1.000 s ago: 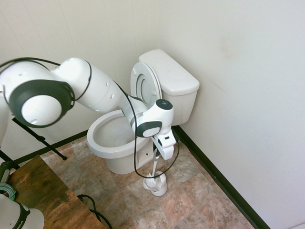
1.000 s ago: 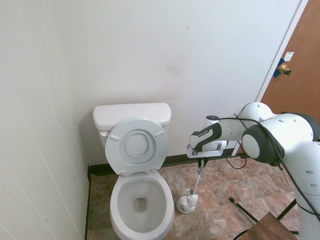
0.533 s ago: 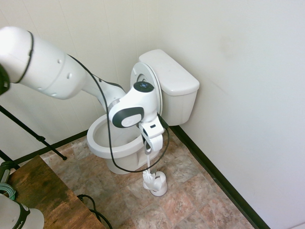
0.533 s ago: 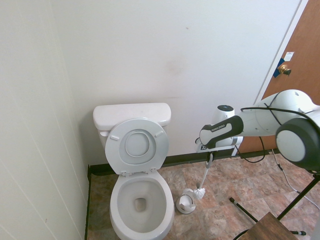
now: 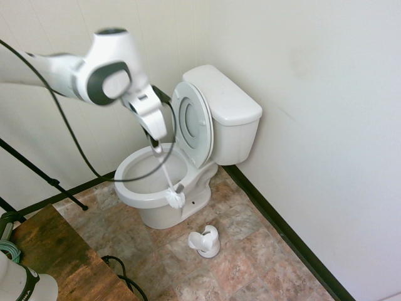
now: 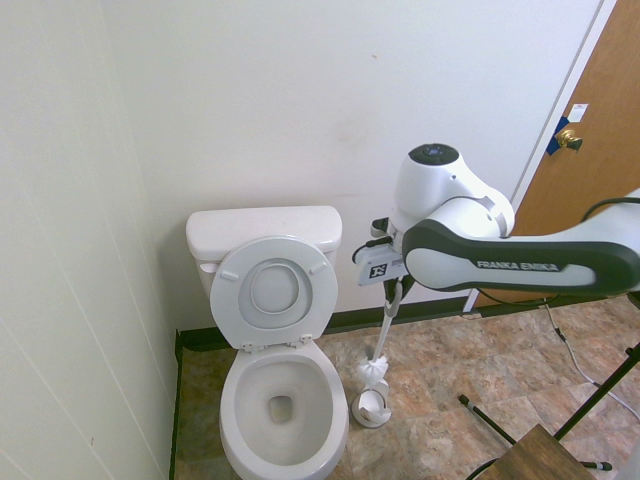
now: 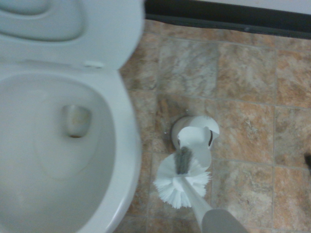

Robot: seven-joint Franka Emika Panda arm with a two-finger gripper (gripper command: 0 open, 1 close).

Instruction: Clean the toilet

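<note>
The toilet (image 5: pixel 225 103) stands in the corner with its lid up, its white bowl (image 6: pixel 233 405) open and empty. My gripper (image 5: pixel 155 145) is shut on the thin handle of a white toilet brush (image 5: pixel 175 199). The brush hangs down in the air beside the bowl's outer rim. In the second exterior view the gripper (image 6: pixel 395 291) is to the right of the lid, and the brush head (image 6: pixel 373 370) hangs just above its white holder (image 6: pixel 371 407). The wrist view shows the bristles (image 7: pixel 182 184) over the holder (image 7: pixel 194 138), beside the bowl rim (image 7: pixel 130 155).
The brush holder (image 5: pixel 205 241) stands on the tiled floor right of the toilet. A brown wooden table (image 5: pixel 56 251) is at the near left. Walls with a black baseboard (image 5: pixel 282 232) close in behind. A brown door (image 6: pixel 590 130) is at the far right.
The arm has risen and lifted the brush out of its holder. It has swung the brush toward the toilet bowl; the gripper stayed shut on the handle.
</note>
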